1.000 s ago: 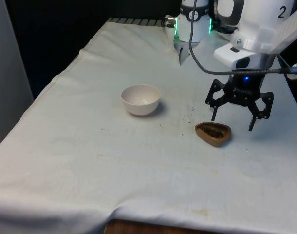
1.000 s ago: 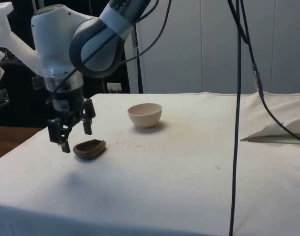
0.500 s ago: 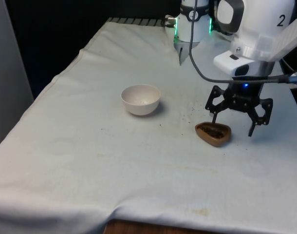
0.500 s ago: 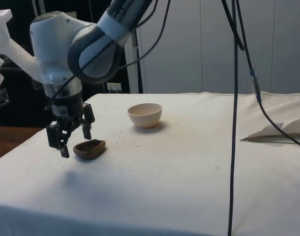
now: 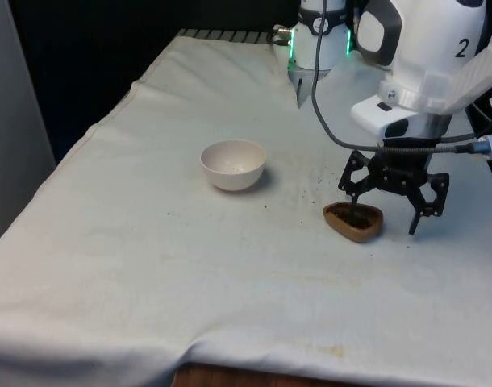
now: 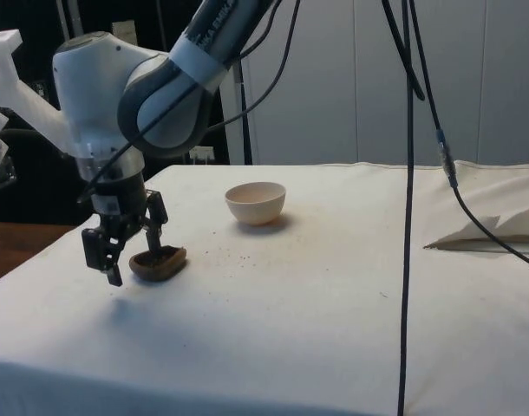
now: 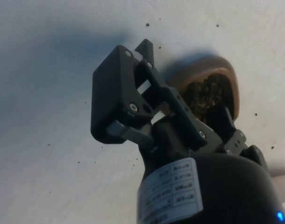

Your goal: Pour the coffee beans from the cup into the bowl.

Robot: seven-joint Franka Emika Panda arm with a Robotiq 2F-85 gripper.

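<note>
I see a white arm (image 6: 100,78) of smooth rounded shells with a grey band at one joint. A grey cable (image 5: 439,146) runs along the wrist, and thin black cables hang by the arm in the side view. The tool (image 5: 389,211) is black, with open-link fingers (image 7: 119,102) fixed by small silver screws. A white printed label (image 7: 173,191) sits on its round black body.

A brown wooden cup (image 5: 353,222) of dark coffee beans (image 5: 355,215) sits upright, well apart from the empty white bowl (image 5: 233,164).
</note>
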